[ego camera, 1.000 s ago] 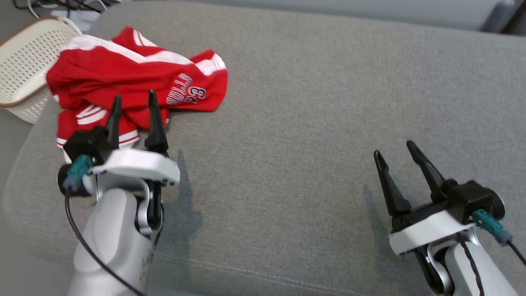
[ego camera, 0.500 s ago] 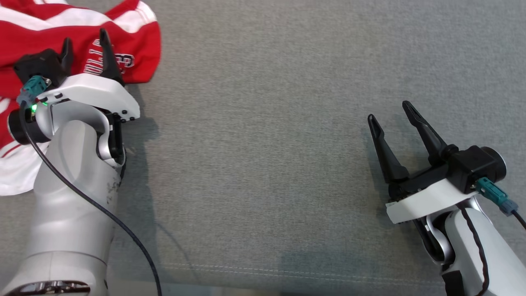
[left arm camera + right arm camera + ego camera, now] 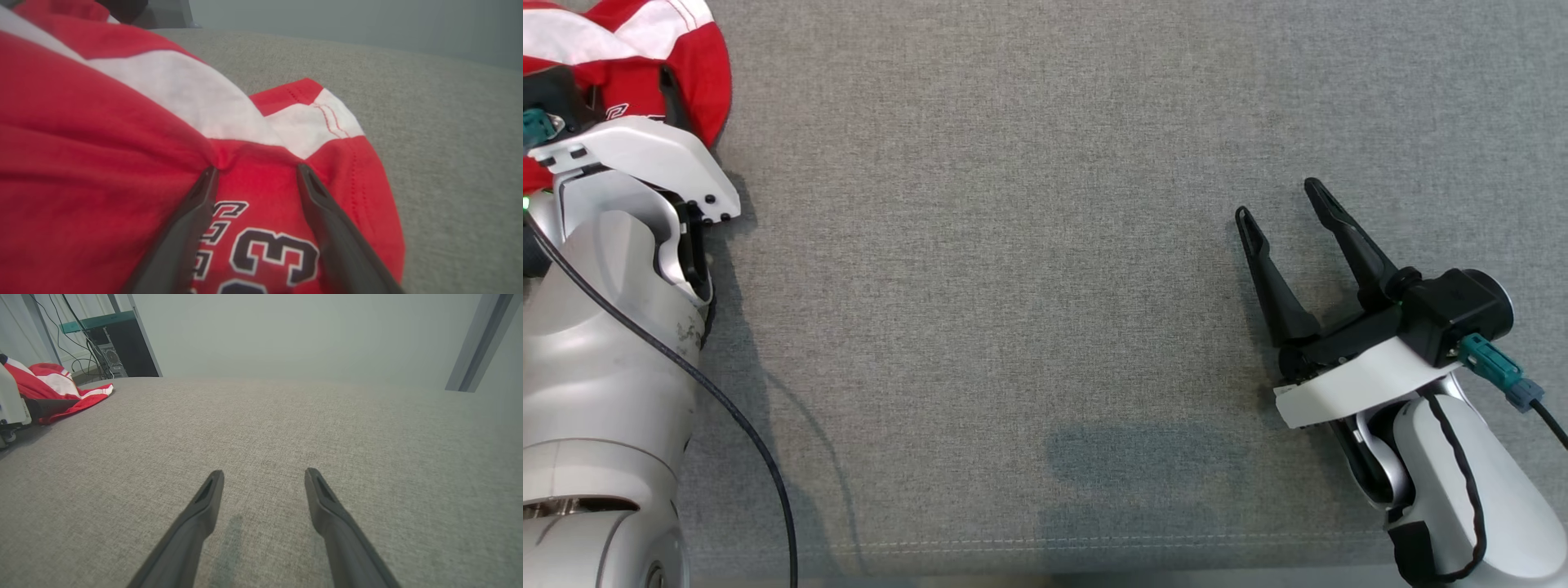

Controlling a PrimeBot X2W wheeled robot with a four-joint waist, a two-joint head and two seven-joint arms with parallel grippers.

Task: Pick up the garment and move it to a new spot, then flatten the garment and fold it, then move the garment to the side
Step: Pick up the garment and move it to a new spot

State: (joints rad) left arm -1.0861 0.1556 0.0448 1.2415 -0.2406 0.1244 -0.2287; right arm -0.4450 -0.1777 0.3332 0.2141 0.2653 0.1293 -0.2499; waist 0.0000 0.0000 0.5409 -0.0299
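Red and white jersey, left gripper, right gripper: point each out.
Red and white jersey (image 3: 81,143), left wrist view, red body fabric.
Left gripper (image 3: 257,168), left wrist view, midway between its open fingertips.
Right gripper (image 3: 1278,199), head view, midway between its open fingertips.

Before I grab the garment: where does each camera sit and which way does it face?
Head view: from the head, down on the grey cushion; both forearms, right gripper open.
Left wrist view: along the left gripper, open fingers at the red garment.
Right wrist view: low across the cushion; its own fingers.
Shared: the garment, far left in head and right wrist views.
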